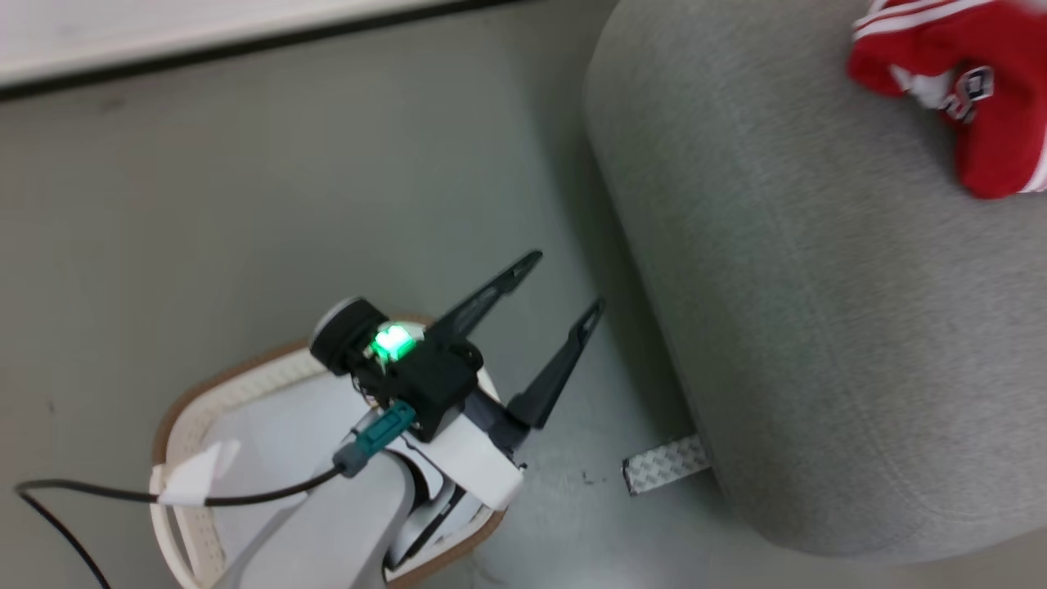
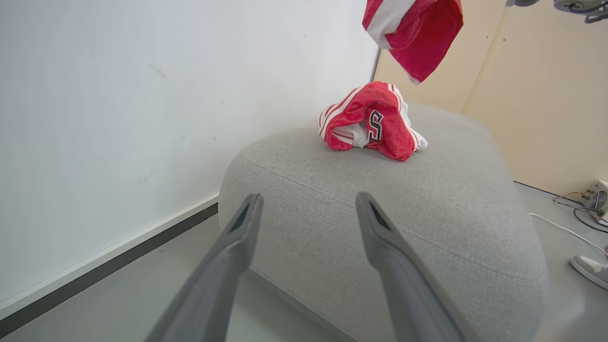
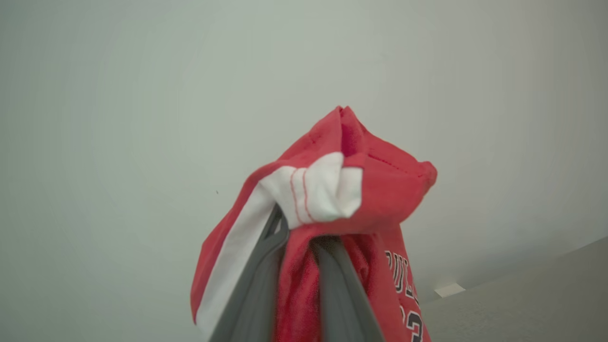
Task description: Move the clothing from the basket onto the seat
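One red clothing piece (image 2: 373,123) with white stripes and a logo lies bunched on the grey seat (image 2: 380,213), at the upper right of the head view (image 1: 973,90). A second red garment (image 3: 375,190) with white trim hangs in the air, and my right gripper (image 3: 301,232) is shut on it. In the left wrist view that garment (image 2: 413,33) dangles above the seat. My left gripper (image 1: 566,282) is open and holds nothing. It hovers over the cream basket (image 1: 204,393), with its fingers pointing at the seat (image 1: 818,327).
A strip of patterned tape (image 1: 667,462) lies on the grey floor by the seat's base. A white wall with a dark baseboard (image 2: 118,256) runs behind. To the seat's right are a shoe (image 2: 591,268), cables and a small white device (image 2: 598,199).
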### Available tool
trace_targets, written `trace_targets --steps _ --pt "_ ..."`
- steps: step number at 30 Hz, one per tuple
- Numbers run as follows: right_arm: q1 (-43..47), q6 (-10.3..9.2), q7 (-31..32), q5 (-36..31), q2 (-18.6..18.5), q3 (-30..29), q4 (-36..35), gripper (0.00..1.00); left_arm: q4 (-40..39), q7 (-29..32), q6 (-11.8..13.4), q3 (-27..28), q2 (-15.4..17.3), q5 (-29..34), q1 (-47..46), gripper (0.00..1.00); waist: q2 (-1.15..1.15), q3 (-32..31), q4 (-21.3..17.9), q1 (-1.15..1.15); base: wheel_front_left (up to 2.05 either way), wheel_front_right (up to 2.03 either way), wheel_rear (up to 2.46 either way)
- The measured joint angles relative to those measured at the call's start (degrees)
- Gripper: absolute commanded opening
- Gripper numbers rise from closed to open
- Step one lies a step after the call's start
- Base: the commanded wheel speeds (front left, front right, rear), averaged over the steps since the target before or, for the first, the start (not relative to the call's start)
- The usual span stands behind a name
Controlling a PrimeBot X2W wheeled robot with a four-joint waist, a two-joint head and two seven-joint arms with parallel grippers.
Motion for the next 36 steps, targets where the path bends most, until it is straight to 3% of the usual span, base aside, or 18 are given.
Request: trace_targets --steps 5,10,15,18,21,22,23,24,29,36 --pt "-8.43 0.00 0.89 -3.35 -3.99 -4.64 9.06 0.00 -1.48 0.07 -0.24 0.34 0.70 0.56 -2.87 1.00 0.00 6.05 1.82 0.00 0.00 0.00 0.00" --pt "-12.98 0.00 1.25 -8.54 -5.57 -6.81 21.36 0.00 -2.20 0.14 -0.25 0.53 0.87 0.70 -4.92 1.00 0.00 10.12 3.58 0.00 0.00 0.00 0.00" --pt "-13.47 0.00 0.14 -11.69 -1.78 -8.75 33.74 0.00 -0.85 -0.51 -0.13 0.14 0.57 0.70 -5.10 1.00 0.00 11.40 5.38 0.00 0.00 0.00 0.00" --pt "-12.99 0.01 -0.34 -12.80 1.30 -9.88 38.80 0.00 -0.23 -1.03 0.09 -0.36 0.46 0.70 -4.69 1.00 0.00 11.06 5.87 -0.01 0.00 0.00 0.00" --pt "-12.42 0.00 -0.53 -15.35 1.83 -12.40 41.94 0.00 0.37 -1.08 0.10 -0.51 0.49 0.60 -4.43 1.00 0.00 10.48 6.14 -0.01 0.00 0.00 0.00" --pt "-12.29 0.00 -0.56 -16.34 1.88 -13.36 42.36 0.11 0.54 -1.12 0.12 -0.44 0.52 0.47 -4.43 1.00 0.00 10.28 6.22 -0.01 0.00 0.00 0.00" --pt "-12.06 0.00 -0.59 -17.02 2.22 -14.29 42.59 0.32 0.79 -1.18 0.26 -0.36 0.59 0.38 -4.43 1.00 0.00 10.02 6.29 -0.01 0.00 0.00 0.00" --pt "-11.70 0.01 -0.59 -17.95 2.77 -15.32 42.66 1.00 1.11 -1.31 0.30 -0.18 0.65 0.23 -4.40 1.00 0.00 9.67 6.33 -0.01 0.00 0.00 0.00" --pt "-7.44 0.00 -0.63 -23.16 5.44 -20.64 37.87 1.00 2.37 -2.09 1.25 0.54 0.63 -0.48 -3.35 1.00 0.00 7.06 6.27 -0.01 0.00 0.00 0.00" --pt "6.17 0.00 -0.70 -30.87 10.45 -26.91 25.73 1.00 3.82 -3.55 2.72 2.23 0.46 -2.81 0.93 1.00 0.00 1.07 6.25 -0.02 0.00 0.00 0.00"
